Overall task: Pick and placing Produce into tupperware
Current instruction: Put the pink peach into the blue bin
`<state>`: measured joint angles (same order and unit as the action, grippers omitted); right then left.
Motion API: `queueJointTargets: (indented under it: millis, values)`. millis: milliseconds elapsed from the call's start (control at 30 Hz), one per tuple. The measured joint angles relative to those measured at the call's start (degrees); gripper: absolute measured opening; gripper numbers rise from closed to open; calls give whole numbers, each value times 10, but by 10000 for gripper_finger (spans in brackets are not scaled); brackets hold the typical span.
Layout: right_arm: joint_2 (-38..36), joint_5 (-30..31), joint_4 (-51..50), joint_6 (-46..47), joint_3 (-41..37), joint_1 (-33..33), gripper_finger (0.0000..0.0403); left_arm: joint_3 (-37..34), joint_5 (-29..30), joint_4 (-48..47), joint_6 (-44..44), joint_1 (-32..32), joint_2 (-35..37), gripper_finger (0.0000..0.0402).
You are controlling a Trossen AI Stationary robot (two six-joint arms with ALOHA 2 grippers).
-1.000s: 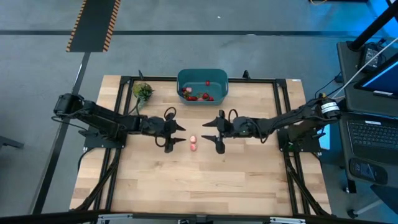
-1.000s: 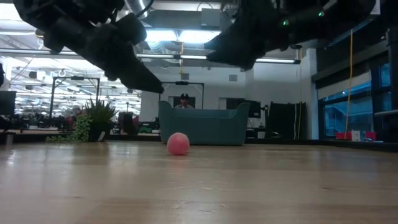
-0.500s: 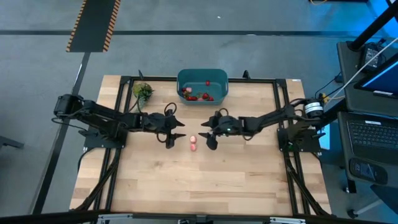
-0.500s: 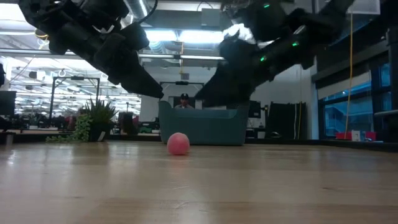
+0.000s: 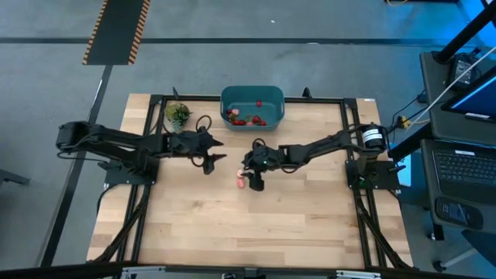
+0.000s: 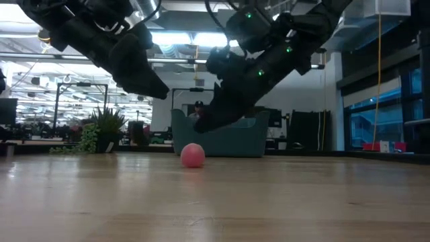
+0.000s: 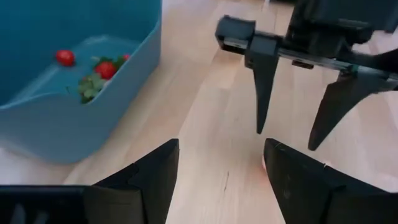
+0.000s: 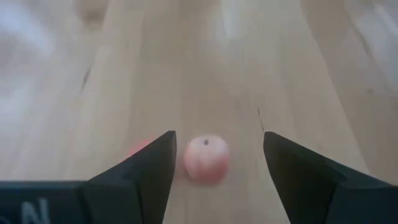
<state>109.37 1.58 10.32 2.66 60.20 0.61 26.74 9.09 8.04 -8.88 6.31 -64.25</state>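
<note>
Pink produce piece point(image 8: 206, 159) now lies below the right claw's point(image 5: 249, 173) spread fingers, ungrasped.

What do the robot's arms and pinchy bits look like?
Both arms are dark and thin, built from jointed segments with black cables looping along them. Each ends in a tool, the left tool and the right tool, with two black tapering fingers. Small green lights glow on one arm in the low view.

A teal tupperware point(image 5: 252, 104) holds red produce point(image 5: 246, 118); two pink pieces lie on bare wood.
</note>
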Motion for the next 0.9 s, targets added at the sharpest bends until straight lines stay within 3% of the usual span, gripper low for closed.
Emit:
queueJointTargets:
  millis: [367, 533, 900]
  values:
    - [27, -3, 14, -2, 0, -1, 243, 0, 3, 0, 0, 1, 6, 228]
    - [28, -46, 15, -1, 0, -1, 243, 0, 3, 0, 0, 1, 6, 228]
    - [48, -42, 32, -2, -1, -1, 243, 0, 3, -6, 4, 1, 6, 228]
